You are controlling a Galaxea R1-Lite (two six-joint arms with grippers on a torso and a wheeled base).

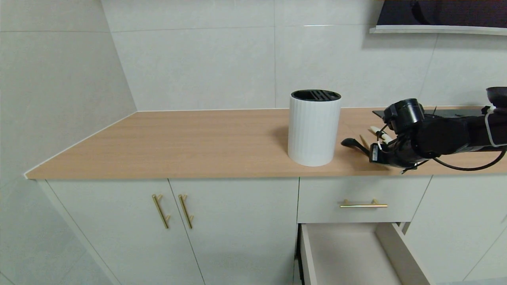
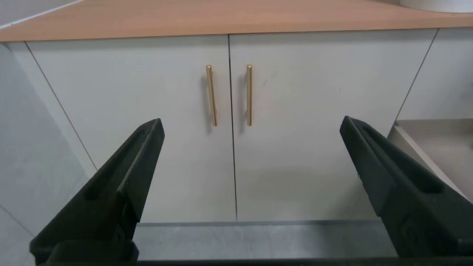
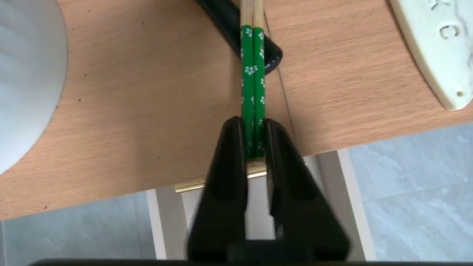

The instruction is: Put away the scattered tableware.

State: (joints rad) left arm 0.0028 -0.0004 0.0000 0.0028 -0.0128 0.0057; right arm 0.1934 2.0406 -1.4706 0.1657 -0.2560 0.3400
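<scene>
- The pair of wooden chopsticks with green flowered ends [image 3: 253, 66] is pinched only at its very end. I think the long free part can droop, or the two sticks can scissor apart, when the arm lifts them.
- The chopsticks lie across a black plastic utensil [image 3: 272, 53], just right of the white ribbed round holder with a black slotted top [image 1: 315, 132]. A lift that drags could pull this utensil along or push it off the wooden surface [image 1: 198, 138].
- The slots in the holder look narrow, and the holder stands close. A tilted stick may miss its slot, or the arm may knock the holder.
- The right gripper [image 3: 253, 129] is right of the holder, near the front edge of the surface. Its fingers [image 3: 233, 162] are almost together, clamped on the green ends of the chopsticks.
- The left gripper [image 2: 251, 129] is lower than the holder and to its left, facing the white cabinet doors [image 2: 310, 111]. Its fingers [image 2: 126, 185] stand wide apart and hold nothing.
- A white flat utensil [image 3: 436, 52] lies on the surface further right of the holder, not yet put away.
</scene>
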